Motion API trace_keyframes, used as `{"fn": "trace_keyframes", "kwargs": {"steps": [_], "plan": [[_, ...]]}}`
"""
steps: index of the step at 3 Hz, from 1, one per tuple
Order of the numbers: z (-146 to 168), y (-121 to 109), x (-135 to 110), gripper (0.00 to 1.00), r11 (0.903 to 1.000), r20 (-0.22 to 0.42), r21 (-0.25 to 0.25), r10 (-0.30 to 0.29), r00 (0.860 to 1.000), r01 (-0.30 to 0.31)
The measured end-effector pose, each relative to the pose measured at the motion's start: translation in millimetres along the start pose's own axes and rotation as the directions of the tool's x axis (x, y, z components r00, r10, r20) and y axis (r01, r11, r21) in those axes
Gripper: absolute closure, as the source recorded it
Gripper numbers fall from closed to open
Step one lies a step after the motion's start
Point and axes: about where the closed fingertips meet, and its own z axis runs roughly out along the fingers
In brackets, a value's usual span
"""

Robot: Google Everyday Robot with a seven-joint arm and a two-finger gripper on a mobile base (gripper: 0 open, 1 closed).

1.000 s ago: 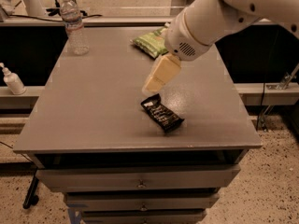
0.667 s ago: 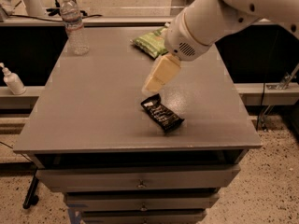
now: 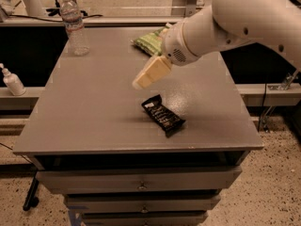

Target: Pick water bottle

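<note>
The water bottle (image 3: 74, 26) is clear ribbed plastic with a white cap and a pale label band. It stands upright at the far left corner of the grey table (image 3: 89, 107). My gripper (image 3: 141, 80) is cream coloured and hangs from the white arm (image 3: 235, 18) above the middle of the table. It points down and to the left, well to the right of the bottle and nearer to me. It holds nothing that I can see.
A black snack bar (image 3: 163, 116) lies on the table just below and right of the gripper. A green snack bag (image 3: 148, 41) lies at the back, partly behind the arm. A small white pump dispenser (image 3: 12, 81) stands on a ledge left of the table. Drawers (image 3: 141, 180) sit under the tabletop.
My gripper has moved a little to the left, towards the bottle's side of the table. The bottle, bar and bag have not moved.
</note>
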Motion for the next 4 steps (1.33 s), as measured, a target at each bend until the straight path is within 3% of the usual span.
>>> {"fn": "trace_keyframes", "kwargs": {"steps": [1, 2, 3, 4], "plan": [[34.6, -28.7, -11.3, 0.0, 0.9972, 0.134, 0.036, 0.061, 0.989, -0.066], [67.6, -56.9, -27.7, 0.0, 0.9915, 0.242, 0.057, 0.1, 0.965, -0.117], [106.3, -82.9, -45.9, 0.0, 0.9839, 0.327, 0.067, 0.135, 0.935, -0.166], [137.4, -100.9, -56.6, 0.0, 0.9802, 0.359, 0.073, 0.146, 0.922, -0.184]]}}
